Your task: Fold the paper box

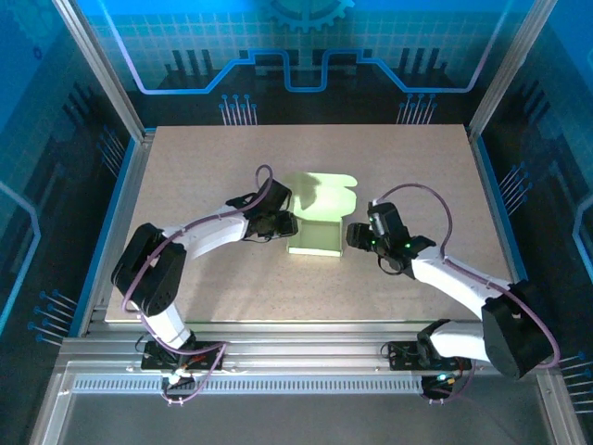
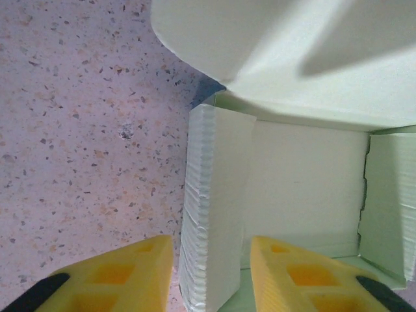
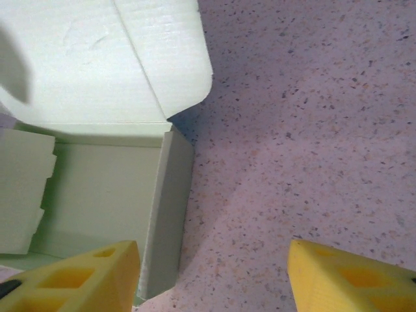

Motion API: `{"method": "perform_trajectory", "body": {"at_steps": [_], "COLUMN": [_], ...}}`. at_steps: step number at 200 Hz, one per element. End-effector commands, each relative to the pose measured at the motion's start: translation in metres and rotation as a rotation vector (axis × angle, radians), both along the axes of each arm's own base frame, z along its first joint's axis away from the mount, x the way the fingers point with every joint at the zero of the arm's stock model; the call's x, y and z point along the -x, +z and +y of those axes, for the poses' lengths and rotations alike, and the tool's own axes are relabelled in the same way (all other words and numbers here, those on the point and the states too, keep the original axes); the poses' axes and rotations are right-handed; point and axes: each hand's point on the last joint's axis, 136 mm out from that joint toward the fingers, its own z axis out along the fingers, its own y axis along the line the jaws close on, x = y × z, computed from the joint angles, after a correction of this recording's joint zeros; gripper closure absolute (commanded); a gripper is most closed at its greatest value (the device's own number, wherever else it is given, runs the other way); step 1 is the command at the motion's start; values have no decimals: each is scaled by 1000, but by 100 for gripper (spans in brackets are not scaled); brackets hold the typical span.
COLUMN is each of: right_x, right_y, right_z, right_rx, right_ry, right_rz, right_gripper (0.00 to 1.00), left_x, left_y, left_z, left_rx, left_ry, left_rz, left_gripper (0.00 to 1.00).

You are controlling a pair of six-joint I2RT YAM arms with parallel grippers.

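The paper box sits mid-table squarely between the two arms, its tray formed and its lid still open, leaning away toward the far side. The lid's hinge runs left to right, so each side wall faces one arm.

The left hand is at the left wall. Its fingers are moderately apart and straddle that wall, one over the table and one inside the tray, with a slim gap showing on the outer side.

The right hand is spread wide and holds nothing. Its inner finger is above the right wall and the other is well out over bare table.

The left hand is the nearer, but the next fold probably depends on each pressing inward from its own side.
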Motion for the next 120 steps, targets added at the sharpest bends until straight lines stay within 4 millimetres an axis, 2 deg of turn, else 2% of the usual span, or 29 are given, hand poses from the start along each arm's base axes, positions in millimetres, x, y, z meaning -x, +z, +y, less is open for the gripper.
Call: {"method": "perform_trajectory", "body": {"at_steps": [1,36,111,120], "right_x": [-2,-1,-4,-3], "right_y": [9,7,5,5], "right_z": [4,2,6,6], "right_rx": [-50,-43,-60,-60], "right_ry": [13,15,19,21], "right_rz": [-35,-30,-19,-18], "right_gripper": [37,37,37,37], "left_x": [-6,-5,-2,-2], "left_y": [-8,-24,-39,-41], "left_z": [-3,-2,0,0], "left_rx": [-3,-28,-50,-54], "left_ry": [3,7,2,0], "left_rz": [9,50,82,84], "left_gripper": [66,71,81,87]}}
